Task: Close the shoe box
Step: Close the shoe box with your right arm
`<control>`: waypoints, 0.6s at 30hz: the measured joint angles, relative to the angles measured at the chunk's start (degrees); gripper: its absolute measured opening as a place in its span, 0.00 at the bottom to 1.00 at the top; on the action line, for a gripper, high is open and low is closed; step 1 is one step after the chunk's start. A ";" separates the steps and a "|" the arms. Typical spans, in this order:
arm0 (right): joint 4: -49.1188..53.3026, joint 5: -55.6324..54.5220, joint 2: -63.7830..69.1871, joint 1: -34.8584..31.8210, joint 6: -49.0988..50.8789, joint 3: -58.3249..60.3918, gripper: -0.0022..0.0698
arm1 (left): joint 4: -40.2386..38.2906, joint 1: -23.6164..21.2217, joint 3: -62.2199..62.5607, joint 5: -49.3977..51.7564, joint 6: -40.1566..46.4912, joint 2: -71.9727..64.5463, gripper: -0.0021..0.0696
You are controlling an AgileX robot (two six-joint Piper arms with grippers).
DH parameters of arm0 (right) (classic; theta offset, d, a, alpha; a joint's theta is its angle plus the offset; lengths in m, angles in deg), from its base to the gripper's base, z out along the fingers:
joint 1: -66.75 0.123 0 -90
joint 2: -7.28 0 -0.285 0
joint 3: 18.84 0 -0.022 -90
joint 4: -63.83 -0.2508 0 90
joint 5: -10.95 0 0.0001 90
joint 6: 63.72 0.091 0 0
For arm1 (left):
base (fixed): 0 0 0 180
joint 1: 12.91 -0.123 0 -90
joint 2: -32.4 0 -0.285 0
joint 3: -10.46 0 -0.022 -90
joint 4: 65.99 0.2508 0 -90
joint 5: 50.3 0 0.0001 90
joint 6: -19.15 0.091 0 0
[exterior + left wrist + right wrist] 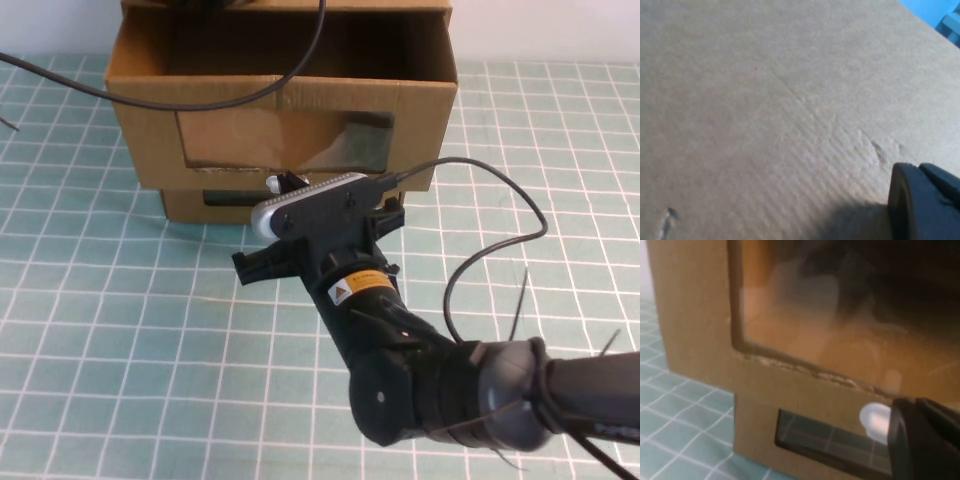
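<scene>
The shoe box [150,120] is the upper of two stacked brown cardboard boxes at the back of the table. Its drawer stands pulled out toward me, open at the top, with a clear window [285,140] in front and a small white pull tab [272,184] below it. My right gripper [292,186] is at the drawer's front, right beside the tab [875,421]; it also shows in the right wrist view [922,440]. My left gripper [925,202] is close against a plain cardboard face [765,100] of a box; only its dark tip shows at the top edge of the high view.
The lower cardboard box [185,207] has its own dark window [830,442] just under the tab. The table carries a green mat with a white grid [100,330]. Black cables [490,250] run over the box and beside my right arm.
</scene>
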 joint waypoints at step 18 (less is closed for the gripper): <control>-1.28 -0.63 6.59 -6.15 -0.10 -9.00 0.01 | -1.22 0.00 0.00 0.36 0.00 0.00 0.02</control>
